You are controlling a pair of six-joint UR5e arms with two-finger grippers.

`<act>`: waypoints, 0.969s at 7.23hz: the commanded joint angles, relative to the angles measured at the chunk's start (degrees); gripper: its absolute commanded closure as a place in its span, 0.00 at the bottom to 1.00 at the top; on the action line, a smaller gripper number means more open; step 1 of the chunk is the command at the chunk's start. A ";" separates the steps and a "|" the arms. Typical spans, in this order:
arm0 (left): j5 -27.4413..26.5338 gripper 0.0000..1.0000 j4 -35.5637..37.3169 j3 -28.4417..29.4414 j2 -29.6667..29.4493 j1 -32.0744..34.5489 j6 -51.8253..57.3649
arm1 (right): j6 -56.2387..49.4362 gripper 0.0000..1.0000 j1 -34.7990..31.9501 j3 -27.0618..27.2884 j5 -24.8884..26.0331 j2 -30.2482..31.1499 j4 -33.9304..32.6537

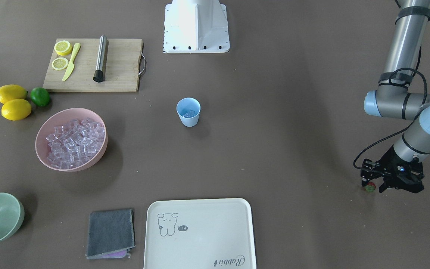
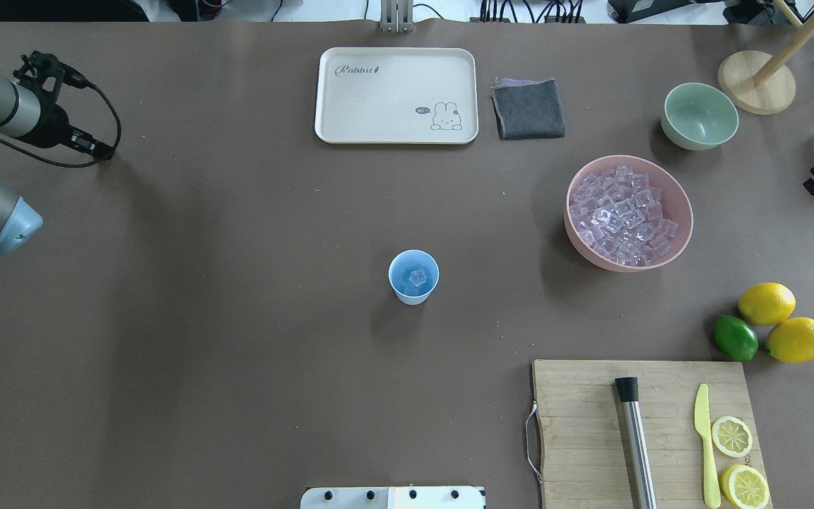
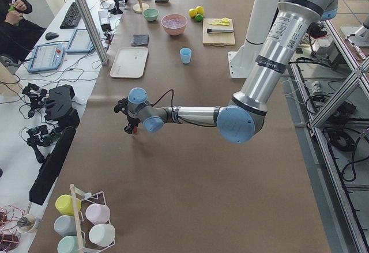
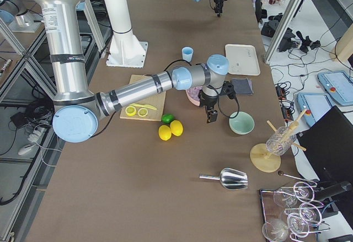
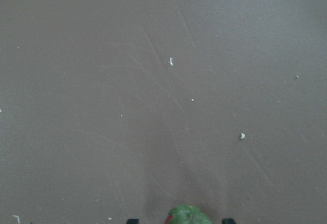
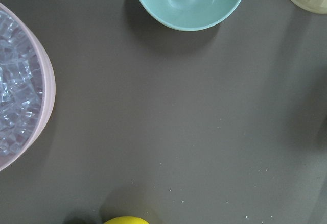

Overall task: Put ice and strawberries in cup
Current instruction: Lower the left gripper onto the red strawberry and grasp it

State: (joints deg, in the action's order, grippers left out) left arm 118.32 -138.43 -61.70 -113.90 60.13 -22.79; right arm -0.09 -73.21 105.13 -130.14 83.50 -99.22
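Observation:
The light blue cup (image 1: 188, 112) stands upright mid-table and holds ice cubes (image 2: 417, 277). More ice (image 1: 75, 144) fills the pink bowl (image 1: 37, 144), which the right wrist view shows at its left edge (image 6: 48, 81). The strawberry (image 1: 370, 186), red with a green top, lies on the table far on my left side. My left gripper (image 1: 372, 184) is low over it, and the left wrist view shows the berry (image 5: 186, 216) between the two fingertips with a gap on each side, jaws half open and closing. My right gripper (image 2: 812, 186) hangs between the pink bowl and the green bowl; I cannot tell the state of its jaws.
A pale green bowl (image 2: 699, 115) and a grey cloth (image 2: 528, 107) sit beyond the pink bowl. A white tray (image 2: 350, 106) is at the far edge. Two lemons (image 2: 766, 303), a lime (image 2: 735, 338) and a cutting board (image 2: 576, 424) with muddler, knife and lemon slices are on my right.

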 commanded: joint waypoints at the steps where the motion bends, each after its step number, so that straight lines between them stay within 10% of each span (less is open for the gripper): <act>1: 0.33 1.00 0.00 0.00 0.00 -0.01 -0.85 | 0.00 0.01 0.00 -0.01 0.06 -0.09 -0.01; 3: 3.99 1.00 0.26 -2.35 0.00 1.56 -3.56 | 0.09 0.01 0.00 0.08 -0.12 -0.53 -0.10; 7: 10.80 1.00 23.25 -33.57 0.44 -0.85 -30.36 | 0.53 0.01 0.00 0.34 -1.52 -0.53 0.08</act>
State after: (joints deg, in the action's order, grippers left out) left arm 129.29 -121.34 -84.80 -113.37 62.81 -40.65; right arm 0.39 -73.21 105.44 -131.39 83.11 -99.16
